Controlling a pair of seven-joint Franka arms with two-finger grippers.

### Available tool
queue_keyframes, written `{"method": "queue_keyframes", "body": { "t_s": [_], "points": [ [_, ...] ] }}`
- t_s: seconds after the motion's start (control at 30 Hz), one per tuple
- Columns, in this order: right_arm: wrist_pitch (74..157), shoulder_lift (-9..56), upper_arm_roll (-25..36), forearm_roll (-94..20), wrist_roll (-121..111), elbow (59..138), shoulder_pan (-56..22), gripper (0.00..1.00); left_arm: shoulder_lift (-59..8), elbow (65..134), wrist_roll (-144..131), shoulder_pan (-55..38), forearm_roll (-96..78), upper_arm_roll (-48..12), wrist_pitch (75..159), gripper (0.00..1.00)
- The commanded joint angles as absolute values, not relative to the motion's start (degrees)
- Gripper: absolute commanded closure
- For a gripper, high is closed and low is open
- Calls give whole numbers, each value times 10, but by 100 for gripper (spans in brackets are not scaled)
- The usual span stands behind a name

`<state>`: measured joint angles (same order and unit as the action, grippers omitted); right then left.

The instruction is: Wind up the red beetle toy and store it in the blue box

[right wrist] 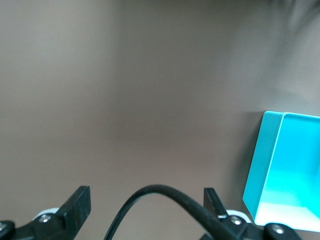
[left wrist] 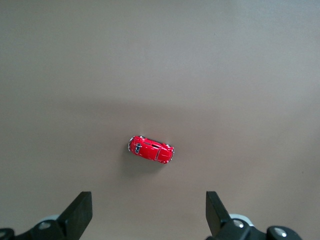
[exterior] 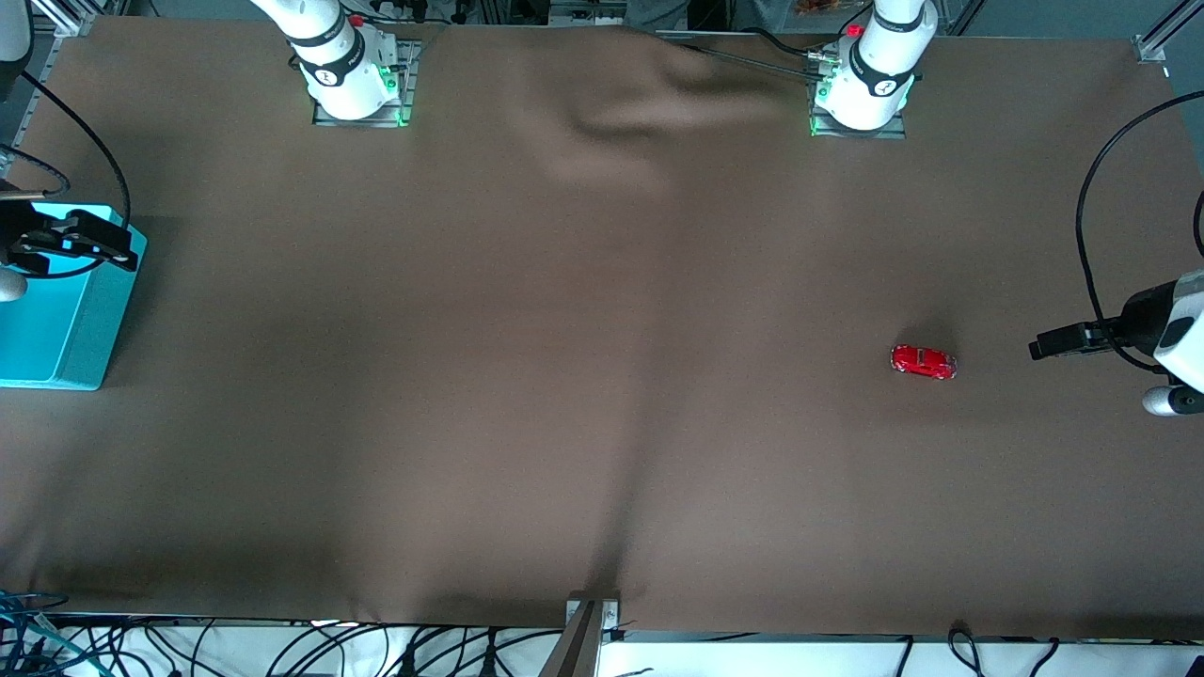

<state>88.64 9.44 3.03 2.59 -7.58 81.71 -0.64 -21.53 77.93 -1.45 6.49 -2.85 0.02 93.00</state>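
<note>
While both arms wait | my left gripper (left wrist: 148, 215) gapes empty over table beside beetle (exterior: 924, 361) | my right gripper (right wrist: 146, 212) gapes empty over box (exterior: 58, 324)

No legible text or labels anywhere

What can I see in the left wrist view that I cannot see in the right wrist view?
Only the left wrist view shows the red beetle toy, on its wheels on the brown table cover, ahead of the open left gripper. Only the right wrist view shows a corner of the blue box, a black cable and the open right gripper. Both show the brown cover.
</note>
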Motion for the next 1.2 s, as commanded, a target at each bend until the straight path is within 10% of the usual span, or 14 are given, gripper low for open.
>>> {"method": "queue_keyframes", "body": {
  "t_s": [0.0,1.17],
  "points": [
    [881,98,29,18,-76,805,-2,0,-207,792,-1,61,-35,5,936,0],
    [884,99,31,18,-75,804,1,0,-207,792,-13,62,-36,6,935,0]
  ]
}}
